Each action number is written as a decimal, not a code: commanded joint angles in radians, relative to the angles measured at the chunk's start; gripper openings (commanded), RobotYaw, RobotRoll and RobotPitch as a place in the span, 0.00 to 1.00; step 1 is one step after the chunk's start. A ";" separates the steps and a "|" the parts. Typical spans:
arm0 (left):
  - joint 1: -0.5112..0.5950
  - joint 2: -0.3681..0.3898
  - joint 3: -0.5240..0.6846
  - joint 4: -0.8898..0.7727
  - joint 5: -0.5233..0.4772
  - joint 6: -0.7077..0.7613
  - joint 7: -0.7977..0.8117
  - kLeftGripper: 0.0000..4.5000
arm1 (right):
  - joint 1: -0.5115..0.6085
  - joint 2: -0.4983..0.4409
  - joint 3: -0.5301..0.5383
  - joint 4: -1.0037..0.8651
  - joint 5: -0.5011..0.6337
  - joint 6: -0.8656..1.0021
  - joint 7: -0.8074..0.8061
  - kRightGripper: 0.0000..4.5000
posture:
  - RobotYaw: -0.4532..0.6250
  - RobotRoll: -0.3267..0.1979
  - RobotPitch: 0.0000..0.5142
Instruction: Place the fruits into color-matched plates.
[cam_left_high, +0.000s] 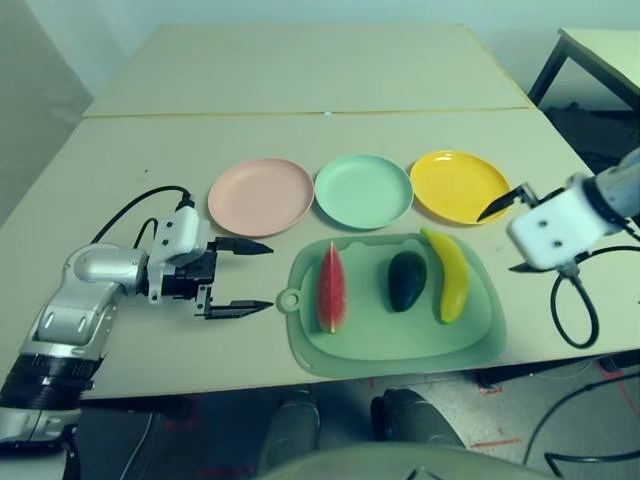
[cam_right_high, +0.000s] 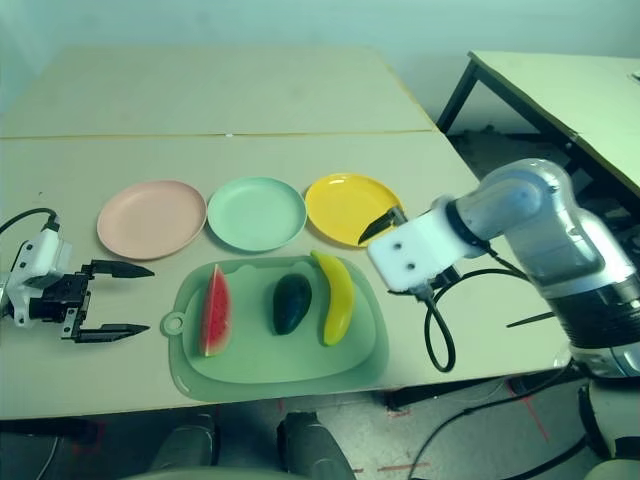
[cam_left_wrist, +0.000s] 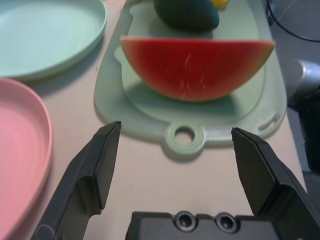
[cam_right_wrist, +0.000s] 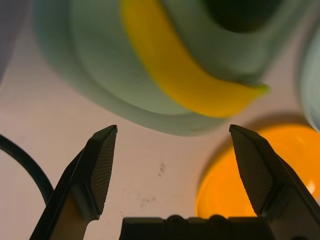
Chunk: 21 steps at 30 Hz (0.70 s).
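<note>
No brand, label or readable writing shows on anything here.

On the desk (cam_left_high: 120, 160) a large green mat (cam_left_high: 395, 345) with a handle hole lies at the near edge, about the middle. Three toy fruits lie on it in a row: the watermelon wedge (cam_left_high: 331, 288) on the end by the handle hole, the dark avocado (cam_left_high: 406, 281) in the centre, and the banana (cam_left_high: 449, 274) on the far end, its upper tip reaching past the mat's back edge. Just behind the mat, three plates stand side by side, almost touching each other: the pink plate (cam_left_high: 260, 196), the mint green plate (cam_left_high: 363, 190) and the yellow plate (cam_left_high: 458, 186). All three plates hold nothing.

The left gripper (cam_left_high: 240, 277) hangs low over the desk beside the mat's handle end, pointing across at the watermelon, its two black fingers spread wide with nothing between them. A black cable (cam_left_high: 130, 212) loops over the desk behind its wrist.

The right gripper (cam_right_high: 385, 222) hovers above the desk's right side, by the banana end of the mat and the yellow plate's near rim, pointing steeply down. Its jaws are likewise wide apart and empty. Another black cable (cam_right_high: 435, 330) droops from its wrist toward the desk's near edge.

A second table (cam_right_high: 560, 85) stands off to the right.
</note>
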 joint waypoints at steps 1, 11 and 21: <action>0.035 -0.017 0.012 -0.021 0.000 0.008 0.038 0.99 | -0.015 -0.001 0.051 0.033 -0.024 -0.076 0.007 1.00 | 0.49 0.62 0.17; 0.018 -0.027 -0.025 -0.097 -0.035 0.061 0.027 0.99 | -0.044 0.149 0.079 0.158 -0.133 -0.187 -0.007 1.00 | 0.51 0.62 0.18; -0.099 -0.017 -0.031 -0.116 -0.059 0.131 -0.002 0.99 | -0.030 0.203 0.075 0.155 -0.160 -0.181 -0.019 1.00 | 0.48 0.62 0.17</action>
